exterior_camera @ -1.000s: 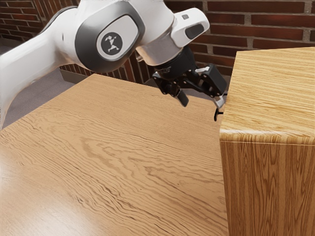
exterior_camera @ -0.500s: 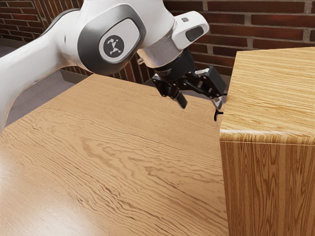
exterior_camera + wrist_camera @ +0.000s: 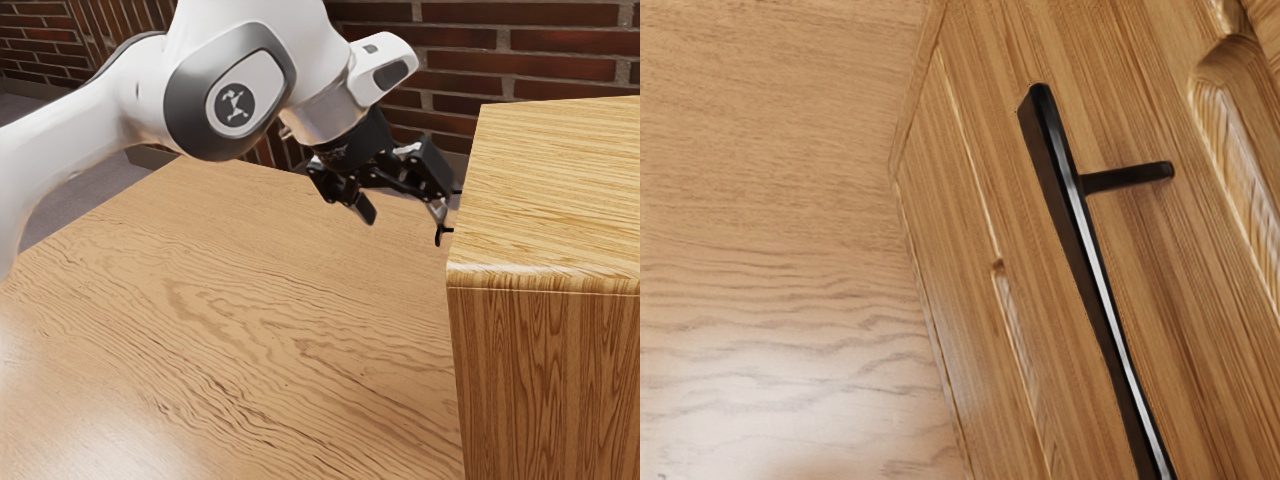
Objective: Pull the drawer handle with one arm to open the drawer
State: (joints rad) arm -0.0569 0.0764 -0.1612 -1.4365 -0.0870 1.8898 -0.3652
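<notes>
my white jointed arm (image 3: 90,130) comes in from the exterior view's left, over the broad light-oak bench (image 3: 200,320), with a dark red brick wall (image 3: 520,50) behind it. near the bench's far edge hangs my black two-finger pincer (image 3: 405,212), jaws spread wide and nothing clamped between them. one finger (image 3: 366,207) points down over bare bench, the other sits right up at the front edge of the tall light-oak cabinet (image 3: 550,200). just beneath that second finger a short stub of the slim black metal bar handle (image 3: 439,236) pokes out past the cabinet's front corner; whether finger and handle touch i cannot tell. the cabinet rises at the bench's edge on the exterior view's right, its front turned away from that camera

from my wrist, bench grain meets the foot of the cabinet's front, then comes the framed oak drawer panel (image 3: 970,300), shut as far as i can see. along it the handle runs as one long straight bar, held off the wood by a short black post (image 3: 1130,177)
</notes>
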